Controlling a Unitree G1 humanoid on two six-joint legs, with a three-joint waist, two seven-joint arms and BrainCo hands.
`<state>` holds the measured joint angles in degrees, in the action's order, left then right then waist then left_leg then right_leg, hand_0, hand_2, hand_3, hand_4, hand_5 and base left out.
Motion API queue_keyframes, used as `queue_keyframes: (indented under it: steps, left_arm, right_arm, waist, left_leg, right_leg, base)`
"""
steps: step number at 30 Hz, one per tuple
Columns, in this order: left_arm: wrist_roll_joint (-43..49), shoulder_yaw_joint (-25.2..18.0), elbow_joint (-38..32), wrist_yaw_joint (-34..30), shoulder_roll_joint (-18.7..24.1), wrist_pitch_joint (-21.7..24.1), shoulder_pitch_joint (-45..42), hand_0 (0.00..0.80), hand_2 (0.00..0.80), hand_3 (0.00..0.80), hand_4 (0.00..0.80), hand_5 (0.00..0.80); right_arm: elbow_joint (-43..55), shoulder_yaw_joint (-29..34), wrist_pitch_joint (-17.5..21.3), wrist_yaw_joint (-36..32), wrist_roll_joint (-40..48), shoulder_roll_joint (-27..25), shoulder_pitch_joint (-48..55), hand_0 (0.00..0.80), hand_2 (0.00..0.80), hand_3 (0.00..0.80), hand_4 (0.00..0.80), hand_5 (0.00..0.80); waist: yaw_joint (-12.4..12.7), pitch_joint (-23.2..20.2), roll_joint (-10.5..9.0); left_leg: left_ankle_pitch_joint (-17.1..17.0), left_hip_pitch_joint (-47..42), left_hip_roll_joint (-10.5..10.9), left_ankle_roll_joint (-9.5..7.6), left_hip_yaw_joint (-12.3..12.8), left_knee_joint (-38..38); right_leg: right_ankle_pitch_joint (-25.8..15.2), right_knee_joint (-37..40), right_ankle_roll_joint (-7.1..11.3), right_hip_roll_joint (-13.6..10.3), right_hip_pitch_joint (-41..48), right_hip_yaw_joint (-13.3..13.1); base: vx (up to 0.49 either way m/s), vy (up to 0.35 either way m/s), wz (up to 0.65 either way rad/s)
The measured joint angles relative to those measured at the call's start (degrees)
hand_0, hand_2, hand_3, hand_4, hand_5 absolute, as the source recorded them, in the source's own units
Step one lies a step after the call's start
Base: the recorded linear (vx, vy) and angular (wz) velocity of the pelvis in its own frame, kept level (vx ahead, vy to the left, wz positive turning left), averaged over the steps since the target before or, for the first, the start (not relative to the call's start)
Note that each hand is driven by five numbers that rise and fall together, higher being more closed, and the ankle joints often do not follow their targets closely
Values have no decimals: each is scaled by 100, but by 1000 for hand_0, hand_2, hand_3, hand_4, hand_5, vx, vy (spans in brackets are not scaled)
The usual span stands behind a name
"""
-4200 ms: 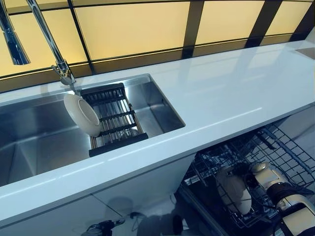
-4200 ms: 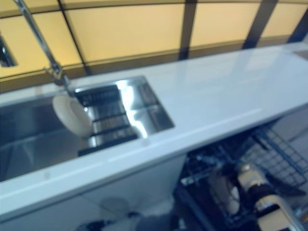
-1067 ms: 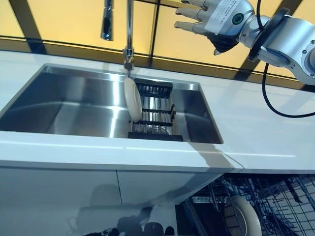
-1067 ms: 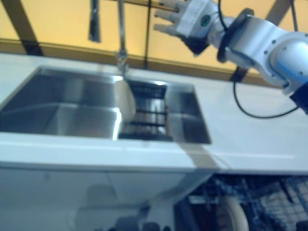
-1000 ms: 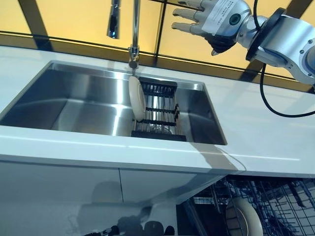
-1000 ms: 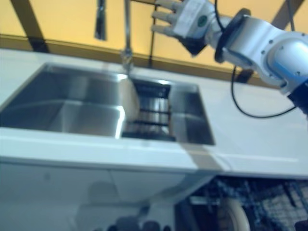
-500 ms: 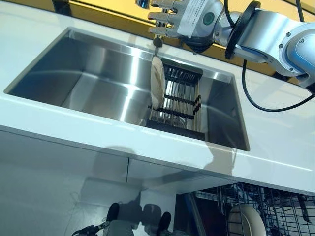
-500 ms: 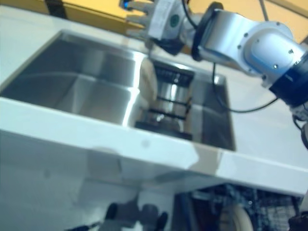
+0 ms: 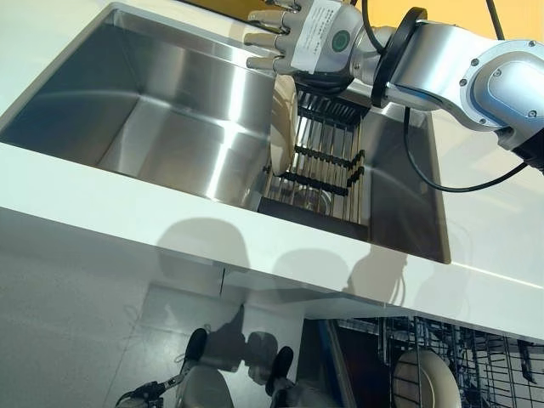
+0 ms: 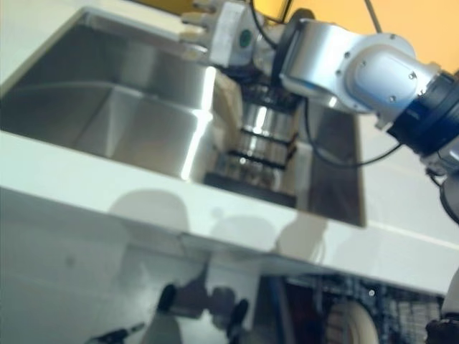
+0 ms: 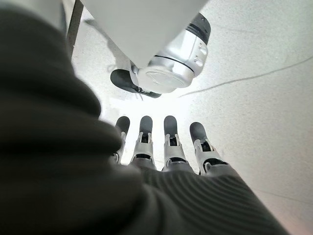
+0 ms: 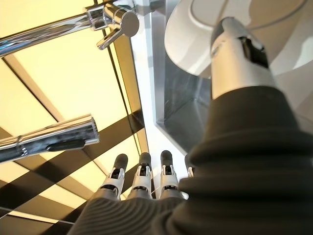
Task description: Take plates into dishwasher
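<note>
A white plate (image 9: 283,127) stands on edge at the left end of a black dish rack (image 9: 327,166) in the steel sink (image 9: 161,119). My right hand (image 9: 308,36) hovers just above the plate's top rim, fingers straight and spread. In the right wrist view the thumb (image 12: 238,55) reaches over the plate (image 12: 193,29) and the fingers (image 12: 142,178) stay straight. Another white plate (image 9: 422,382) stands in the dishwasher's wire rack (image 9: 480,357) at the lower right. My left hand (image 11: 166,161) shows at the lower left, fingers straight, pointing at the floor.
The white counter (image 9: 127,212) runs along the sink's front. The steel faucet (image 12: 110,19) stands behind the sink, close to my right hand. The left part of the sink basin holds nothing.
The camera has swung from the dishwasher to the sink. My right arm left the plate in the dishwasher rack, rose over the counter, and has come down to the plate in the sink rack.
</note>
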<state>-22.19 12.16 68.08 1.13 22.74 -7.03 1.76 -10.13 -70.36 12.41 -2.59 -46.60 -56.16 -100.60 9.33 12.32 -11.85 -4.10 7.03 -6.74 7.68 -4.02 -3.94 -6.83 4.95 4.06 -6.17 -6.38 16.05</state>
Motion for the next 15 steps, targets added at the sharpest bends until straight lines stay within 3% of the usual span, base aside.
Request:
queue_keyframes:
  steps: [15]
  left_arm:
    - [-8,5,-69,-9,0,23,70,0,0,0,0,0]
  right_arm:
    - [18,-4,-11,-301,-122,160,1,0,0,0,0,0]
  waist:
    - [-12,10,-18]
  left_leg:
    - [-1,83,-5,1,2,9]
  right_leg:
    - [-3,-1,-2,7,-84,-1]
  base:
    - [0,0,0]
